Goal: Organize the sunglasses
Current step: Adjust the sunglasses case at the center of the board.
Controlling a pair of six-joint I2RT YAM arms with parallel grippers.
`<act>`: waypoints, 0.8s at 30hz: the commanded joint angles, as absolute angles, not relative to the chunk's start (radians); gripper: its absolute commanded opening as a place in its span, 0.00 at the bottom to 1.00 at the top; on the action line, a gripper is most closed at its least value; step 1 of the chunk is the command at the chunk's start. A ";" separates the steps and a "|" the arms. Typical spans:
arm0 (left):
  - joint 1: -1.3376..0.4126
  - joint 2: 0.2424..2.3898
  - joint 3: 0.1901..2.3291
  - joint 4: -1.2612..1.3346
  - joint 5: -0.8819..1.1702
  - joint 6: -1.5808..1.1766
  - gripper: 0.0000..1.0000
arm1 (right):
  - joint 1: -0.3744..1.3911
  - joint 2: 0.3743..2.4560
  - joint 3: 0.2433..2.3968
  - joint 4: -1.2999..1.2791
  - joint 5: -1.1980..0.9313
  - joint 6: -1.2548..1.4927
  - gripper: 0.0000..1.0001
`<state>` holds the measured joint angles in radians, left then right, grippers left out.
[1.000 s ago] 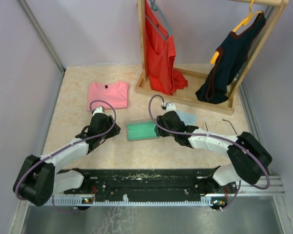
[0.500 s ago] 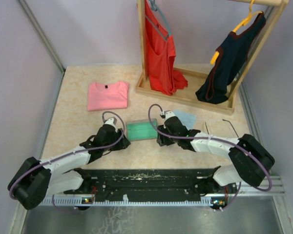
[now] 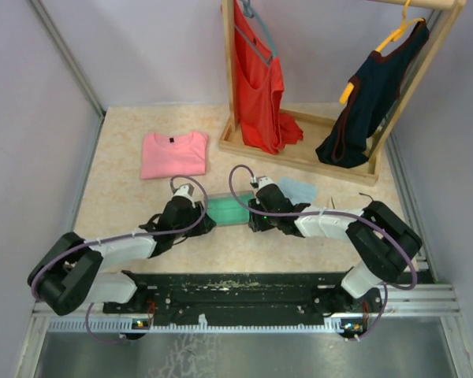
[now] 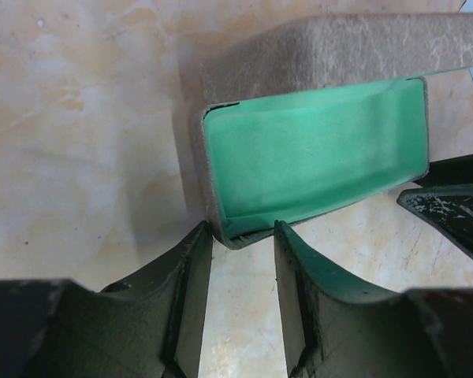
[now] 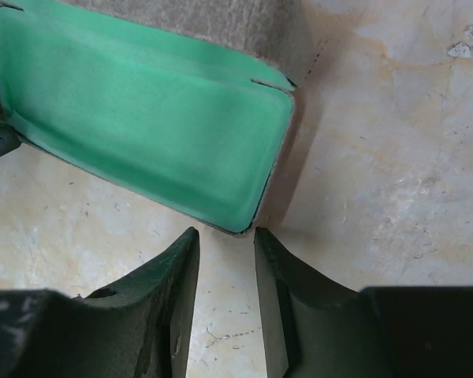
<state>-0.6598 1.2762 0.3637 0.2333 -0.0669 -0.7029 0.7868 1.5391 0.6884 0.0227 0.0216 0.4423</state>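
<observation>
Grey, grained and oblong, one case lies open on the beige marbled surface, its smooth green lining exposed, directly between the two sets of fingers. Left fingers, dark moulded plastic with scuffed edges, stand parted with the case's rounded near corner lodged at their tips; whether they pinch it cannot be told. Right fingers, of the same make, stand parted with the opposite near corner just ahead of their tips, not held. Sunglasses: one pair, on the surface well to the right of the right fingers, outside the case; only a thin dark wire length shows past the arm, lenses not discernible. One light blue cloth, soft and flat, lies just beyond the right fingers. One pink folded shirt lies beyond the left fingers. One wooden rack, farther beyond the right fingers, carries two hanging pieces: one red garment and one dark garment.
</observation>
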 commanded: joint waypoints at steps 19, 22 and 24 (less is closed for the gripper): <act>-0.658 1.317 0.460 0.082 -0.187 -0.665 0.51 | 0.778 1.520 0.759 0.030 0.102 0.426 0.47; -0.657 1.188 0.442 0.007 -0.221 -0.672 0.58 | 0.778 1.417 0.717 0.003 0.121 0.436 0.56; -0.656 1.100 0.441 -0.048 -0.249 -0.671 0.62 | 0.778 1.337 0.693 -0.023 0.134 0.441 0.58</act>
